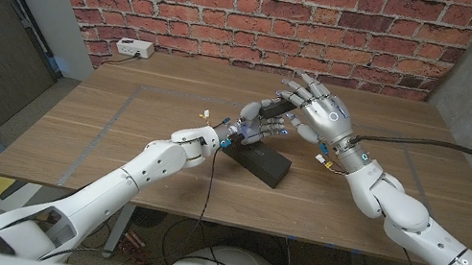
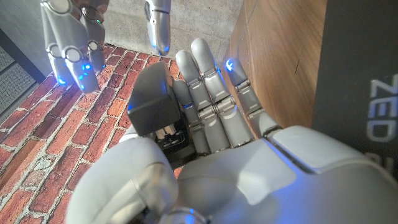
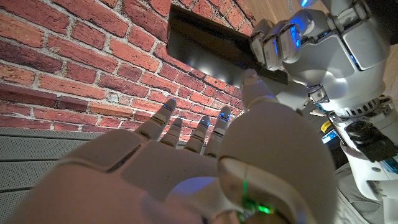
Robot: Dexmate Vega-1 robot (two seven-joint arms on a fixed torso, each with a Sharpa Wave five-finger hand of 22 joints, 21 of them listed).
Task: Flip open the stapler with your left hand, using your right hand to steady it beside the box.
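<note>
Black and half raised, the stapler (image 1: 271,111) sits gripped in the left hand (image 1: 251,127) above the dark box (image 1: 262,162) at mid-table, while the right hand (image 1: 320,110) hovers beside it, fingers spread and holding nothing; the flip looks underway, and next the right hand should steady it.

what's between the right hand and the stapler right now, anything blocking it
Nothing visible blocks it. The right hand hovers open above the table with only air between it and the stapler, which the left hand grips and holds raised over the black box.
</note>
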